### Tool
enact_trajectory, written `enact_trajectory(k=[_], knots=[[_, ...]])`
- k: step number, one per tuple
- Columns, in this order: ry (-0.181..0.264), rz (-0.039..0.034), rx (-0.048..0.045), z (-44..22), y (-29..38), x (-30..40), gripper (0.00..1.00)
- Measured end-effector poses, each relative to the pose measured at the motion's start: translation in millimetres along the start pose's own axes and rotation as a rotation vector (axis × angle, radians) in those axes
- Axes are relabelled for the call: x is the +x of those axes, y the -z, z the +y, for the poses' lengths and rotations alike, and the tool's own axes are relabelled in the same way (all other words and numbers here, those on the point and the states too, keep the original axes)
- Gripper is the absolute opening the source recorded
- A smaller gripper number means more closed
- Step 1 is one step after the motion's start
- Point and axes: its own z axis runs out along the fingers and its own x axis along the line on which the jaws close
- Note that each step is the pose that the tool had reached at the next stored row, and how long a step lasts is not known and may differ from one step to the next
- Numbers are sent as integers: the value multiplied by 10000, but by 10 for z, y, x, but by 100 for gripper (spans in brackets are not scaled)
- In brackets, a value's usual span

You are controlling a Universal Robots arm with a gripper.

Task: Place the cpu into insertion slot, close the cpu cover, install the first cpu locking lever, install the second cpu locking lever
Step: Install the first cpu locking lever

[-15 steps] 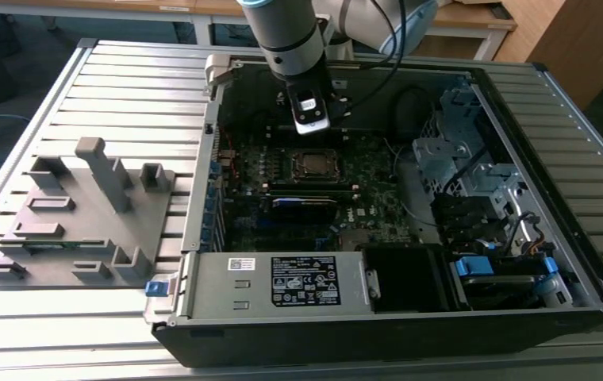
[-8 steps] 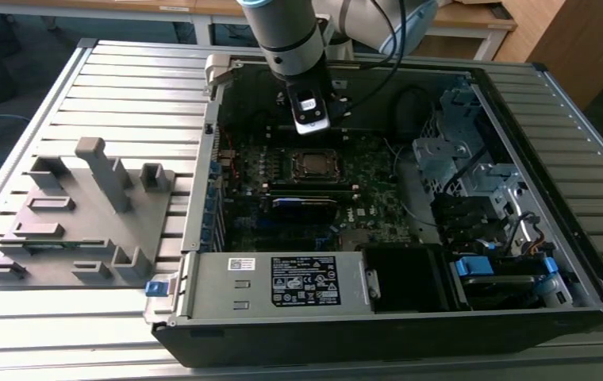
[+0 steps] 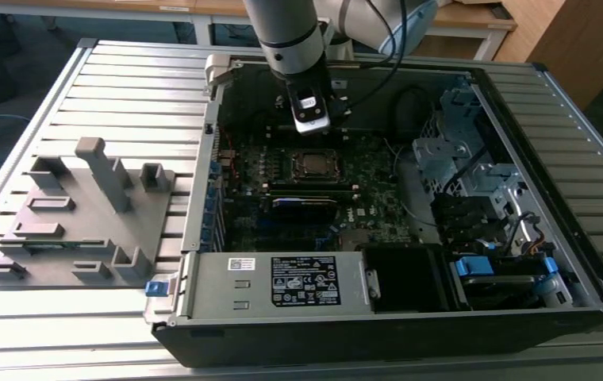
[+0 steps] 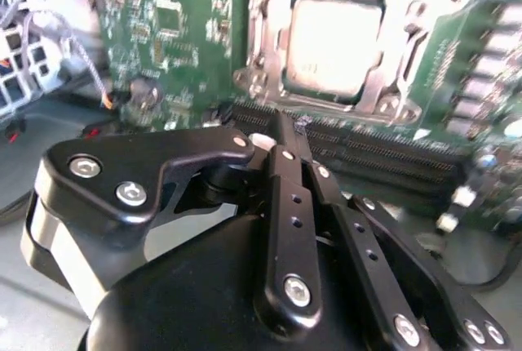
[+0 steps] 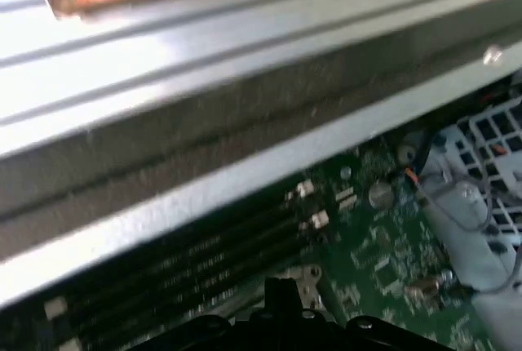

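While my gripper (image 4: 285,135) hangs inside the open computer case (image 3: 555,317), its black fingers (image 4: 287,196) lie pressed together and carry nothing. In the second wrist view the tips sit just short of the long black memory slots (image 4: 383,159), with the insertion slot (image 4: 269,41) beyond them at about 12 o'clock.

The cpu (image 4: 334,45) lies seated in that socket, a flat square with a dull, pale metal top. The cpu cover (image 4: 387,94), a thin silver-grey frame with a cut-out window, appears to lie down around it. I cannot tell whether either locking lever is latched.

Risk, as I judge it: my tips stand close to the dark green motherboard (image 4: 179,33), so a low or skewed approach could scrape its small components or strike the slots. Thin levers could slip off smooth, hard fingertips.
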Motion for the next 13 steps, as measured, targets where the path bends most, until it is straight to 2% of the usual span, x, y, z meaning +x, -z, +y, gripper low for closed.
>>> enact_trajectory(k=[3, 4, 5, 7, 10, 11, 12, 13], knots=[[149, -15, 581, 0, 0, 0, 10], [195, 4, 777, 0, 0, 0, 10], [233, 66, 965, 1, -1, -2, 10], [272, 306, 1305, 4, -4, -10, 10], [295, 719, 1702, 13, -11, -28, 10], [292, 865, 1796, 15, -13, -33, 10], [289, 950, 1838, 16, -14, -35, 10], [287, 979, 1851, 15, -13, -35, 10]])
